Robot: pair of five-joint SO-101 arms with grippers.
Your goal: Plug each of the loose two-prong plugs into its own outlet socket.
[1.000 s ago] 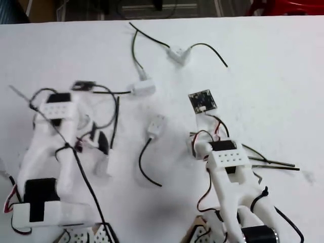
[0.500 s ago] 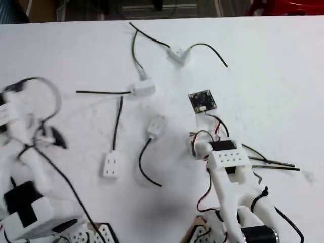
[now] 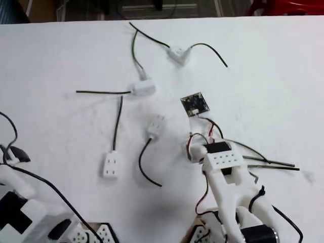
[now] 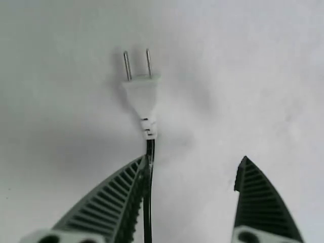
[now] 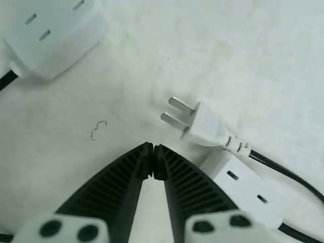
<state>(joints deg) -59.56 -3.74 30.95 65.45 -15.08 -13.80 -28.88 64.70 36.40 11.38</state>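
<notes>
At the near left corner of the worktop [image 3: 263, 76] sits the left arm [image 3: 20, 207]. Its wrist view shows the left hand [image 4: 195, 161] with fingers well apart. A white plug [image 4: 142, 93] lies on the surface just beyond them, both prongs bare and pointing away. The plug's black cord [image 4: 149, 202] runs back alongside one finger [image 4: 126, 192], touching it, but nothing is clamped. To the right, the near socket [image 3: 111, 164] lies face up, its cord leading toward the far side. Farther back is a white block [image 3: 144, 89] with one cord going left and another going toward the far edge; I cannot tell whether it is a plug or a socket. The mid socket [image 3: 156, 125] comes next, its cord curling toward the near edge. Well beyond it lies a far block [image 3: 177, 53] with a cord off each side, also too small to tell. The right arm [image 3: 228, 172] stretches out from the near edge, and two straight cords [image 3: 273, 163] run right from under it. The right hand [image 5: 153, 149] has its fingers pressed together, holding nothing. A second plug [image 5: 202, 126] lies just past the tips, prongs free. The plug's cord end touches a two-slot socket [image 5: 243, 190], while the mid socket [image 5: 50, 30] lies apart on the prong side.
</notes>
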